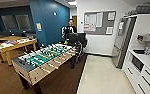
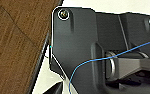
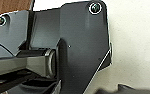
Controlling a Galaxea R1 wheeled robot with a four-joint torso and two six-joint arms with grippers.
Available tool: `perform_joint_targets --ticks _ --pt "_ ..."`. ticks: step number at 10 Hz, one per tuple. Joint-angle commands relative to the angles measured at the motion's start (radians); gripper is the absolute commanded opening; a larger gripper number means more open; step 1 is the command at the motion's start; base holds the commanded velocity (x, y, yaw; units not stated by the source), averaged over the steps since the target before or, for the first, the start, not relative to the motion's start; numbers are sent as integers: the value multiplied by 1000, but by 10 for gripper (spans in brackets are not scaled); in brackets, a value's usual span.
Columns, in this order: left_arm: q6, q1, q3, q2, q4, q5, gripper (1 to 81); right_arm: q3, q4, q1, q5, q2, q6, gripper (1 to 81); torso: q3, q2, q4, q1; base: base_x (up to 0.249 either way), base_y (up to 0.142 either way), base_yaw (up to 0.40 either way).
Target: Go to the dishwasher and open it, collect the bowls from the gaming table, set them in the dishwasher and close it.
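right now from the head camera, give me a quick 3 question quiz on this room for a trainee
1. True or false: the table-football table stands on the pale tiled floor.
2. Multiple choice: where is the gaming table with the colourful sheets relative to the table-football table? A) in the kitchen area, by the fridge B) farther back, toward the picture's left C) beneath the notice board
3. Fill in: the person stands beyond the table-football table, in front of a doorway, between the blue wall and the ____ on the white wall.

Key: 1 false, it stands on the brown wood-look floor; 2 B; 3 notice board.
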Motion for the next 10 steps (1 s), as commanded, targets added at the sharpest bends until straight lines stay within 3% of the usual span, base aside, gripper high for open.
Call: perform_joint_targets --ticks 1,10 --pt "9 -46 -8 -7 5 46 811 -1 8 49 -55 -5 -2 811 0 0 0 0 0 0 349" --pt "19 -46 -8 1 6 48 811 7 8 56 -55 1 -2 811 0 0 0 0 0 0 349"
